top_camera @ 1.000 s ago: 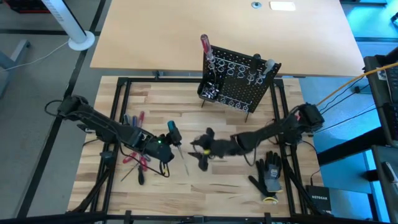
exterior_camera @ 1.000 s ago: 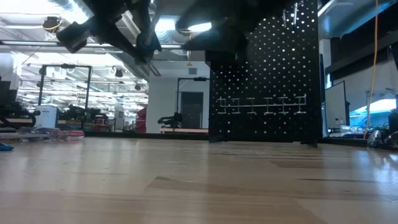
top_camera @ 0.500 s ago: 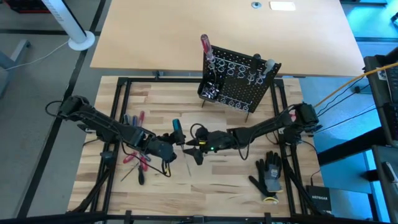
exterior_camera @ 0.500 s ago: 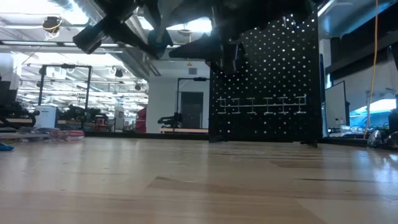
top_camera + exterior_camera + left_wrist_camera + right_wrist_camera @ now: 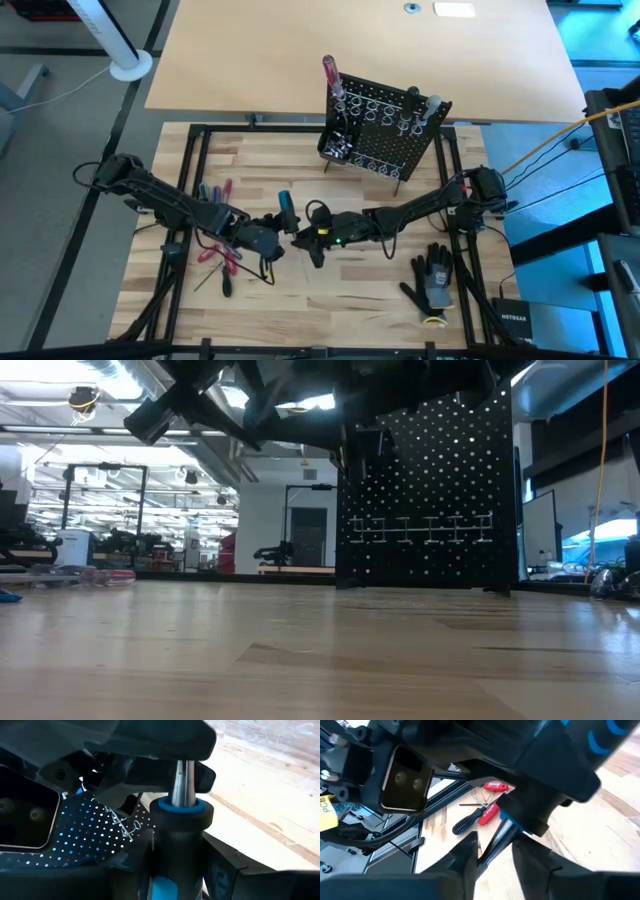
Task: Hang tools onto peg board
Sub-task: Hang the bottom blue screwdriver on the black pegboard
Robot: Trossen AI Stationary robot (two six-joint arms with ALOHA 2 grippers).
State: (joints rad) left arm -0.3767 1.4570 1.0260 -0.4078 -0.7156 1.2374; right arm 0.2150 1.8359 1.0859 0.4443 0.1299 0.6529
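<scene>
A blue-and-black screwdriver [image 5: 286, 210] hangs above the table's middle, with my left gripper [image 5: 279, 230] shut on its handle [image 5: 177, 840]. Its silver shaft [image 5: 183, 777] points away toward my right gripper [image 5: 306, 238]. That gripper is open, and its fingers [image 5: 467, 855] stand on either side of the shaft [image 5: 492, 845] just beyond the handle. The black peg board [image 5: 385, 135] stands upright at the far side. A red-handled tool [image 5: 328, 72] and dark-handled ones sit in its rings. The loose tools [image 5: 220, 255] lie at the near left. My left gripper pinches the screwdriver's handle between its two fingers [image 5: 220, 867], just behind the blue collar [image 5: 177, 810] where the shaft begins. The screwdriver is lifted clear of the table, with its shaft pointing away from the gripper.
A black-and-grey glove [image 5: 435, 280] lies at the near right. Red and black tools [image 5: 487, 812] lie on the wood beneath the left arm. A black frame [image 5: 190, 180] borders the table. The two arms meet closely over the table's middle.
My right gripper has moved toward the table's left, up to my left gripper, and rolled about its own line. Its fingers now stand around the screwdriver's shaft. My left gripper has stayed in place, rolling the screwdriver slightly.
</scene>
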